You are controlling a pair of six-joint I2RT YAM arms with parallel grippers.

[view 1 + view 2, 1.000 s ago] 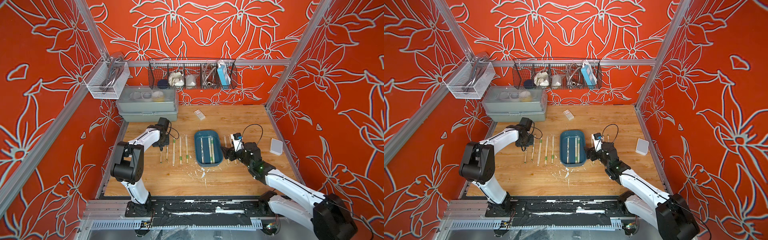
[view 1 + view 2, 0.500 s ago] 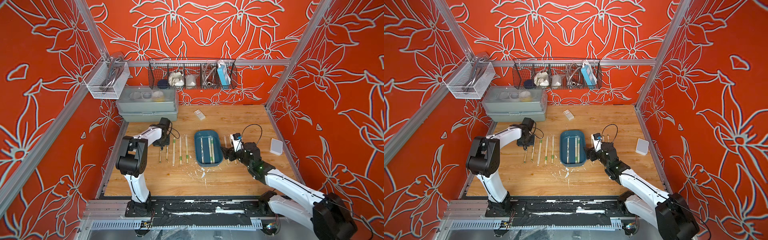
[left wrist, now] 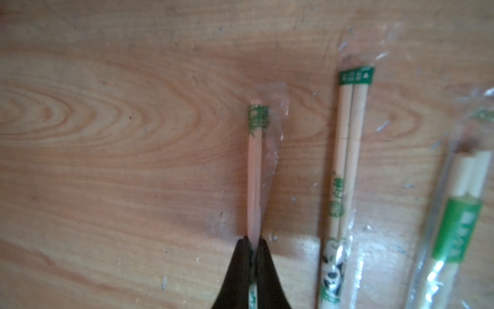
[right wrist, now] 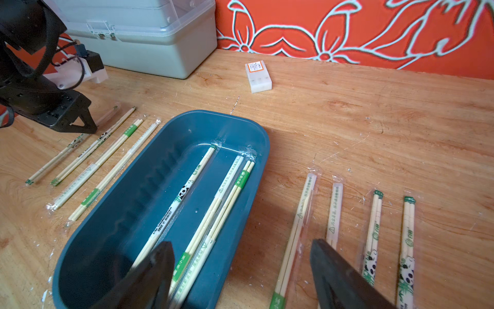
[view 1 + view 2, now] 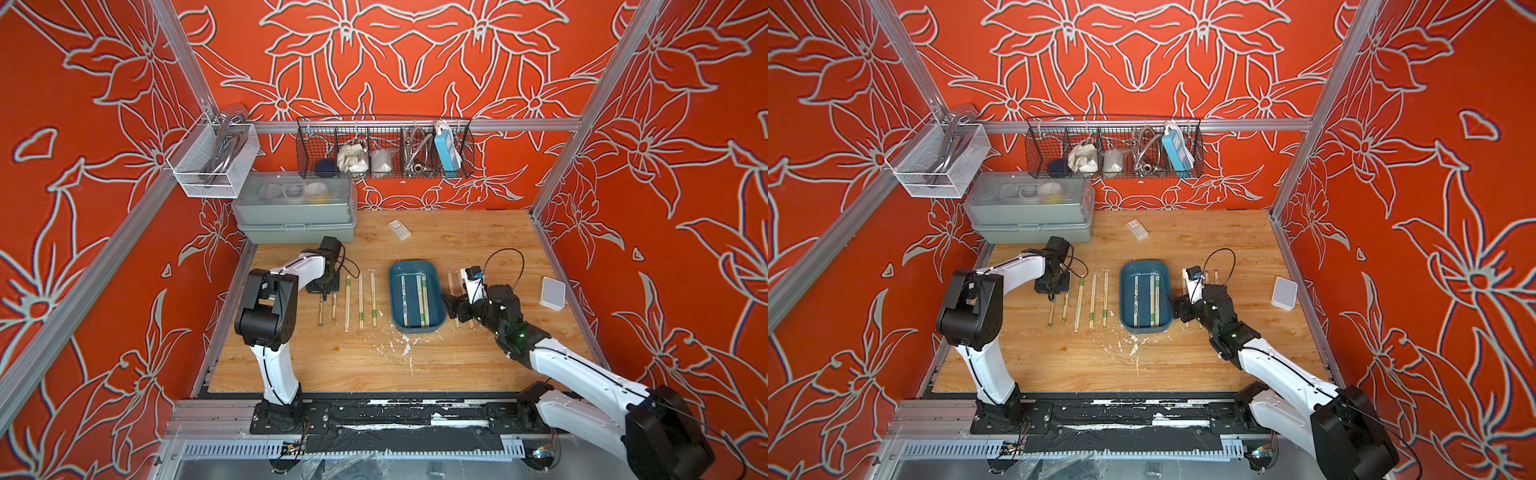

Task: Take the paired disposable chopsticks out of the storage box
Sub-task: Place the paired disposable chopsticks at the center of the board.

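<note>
A blue box (image 5: pixel 412 266) sits on a wooden table (image 5: pixel 478 237), its long side running front to back. Three sleeved chopstick pairs (image 5: pixel 420 299) lie inside, lengthwise along its walls. Five more pairs (image 5: pixel 360 301) lie in a row on its left and four others (image 4: pixel 374 227) on its right, all pointing front to back. The left pincer (image 3: pixel 255 246) pinches the outermost pair (image 3: pixel 254 174) of the left row. The right pincer (image 4: pixel 242 244) gapes wide and empty over the box's near right edge.

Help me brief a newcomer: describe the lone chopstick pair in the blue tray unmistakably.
Mid-table sits the teal tray. Three sleeved pairs lie inside; this pair lies apart, toward the left arm. Of the three, only it bears a panda print.
</note>
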